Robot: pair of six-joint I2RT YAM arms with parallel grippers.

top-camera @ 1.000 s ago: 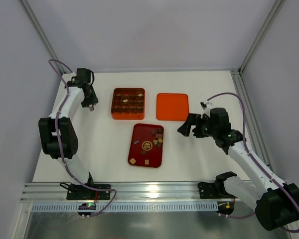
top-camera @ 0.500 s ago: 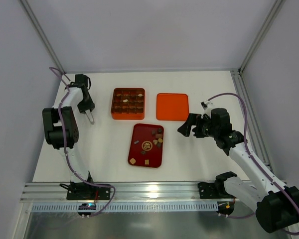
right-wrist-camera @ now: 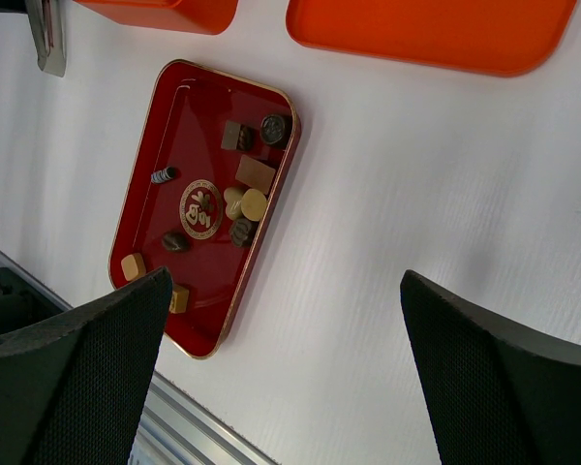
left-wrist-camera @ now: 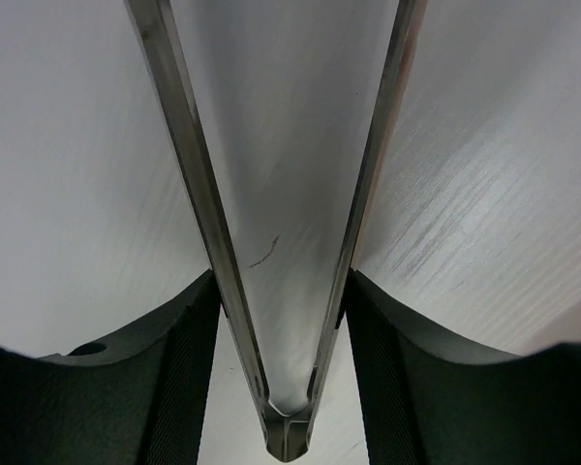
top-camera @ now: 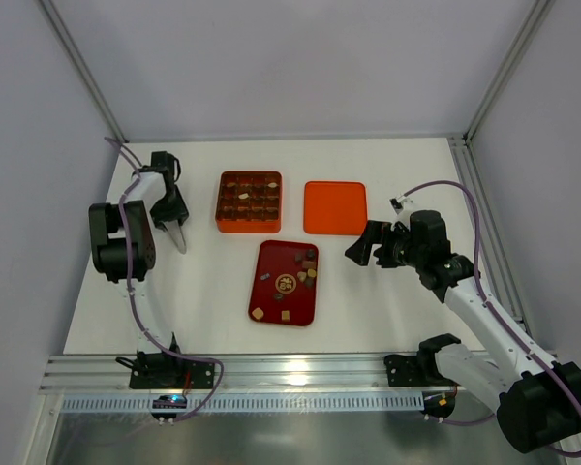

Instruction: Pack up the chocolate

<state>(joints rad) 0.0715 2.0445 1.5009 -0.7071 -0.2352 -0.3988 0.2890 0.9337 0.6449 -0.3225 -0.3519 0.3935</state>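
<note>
Several small chocolate pieces (top-camera: 298, 274), dark brown, tan and cream, lie loose in the dark red tray (top-camera: 268, 295). They also show in the right wrist view (right-wrist-camera: 244, 201), in the same tray (right-wrist-camera: 189, 121). More pieces fill cells of the orange grid box (top-camera: 249, 201). My left gripper (top-camera: 171, 217) is half open on metal tongs (top-camera: 179, 238), left of the box, tips pointing down at bare table. In the left wrist view the tongs (left-wrist-camera: 196, 179) spread open between my fingers (left-wrist-camera: 189, 329). My right gripper (top-camera: 356, 250) is open and empty, right of the tray (right-wrist-camera: 283, 291).
The orange lid (top-camera: 334, 207) lies flat right of the grid box, and shows in the right wrist view (right-wrist-camera: 436, 29). The metal rail (top-camera: 290, 373) runs along the near table edge. Frame posts stand at the back corners.
My left arm has lowered the tongs and brought them a little nearer. The right arm has not moved.
</note>
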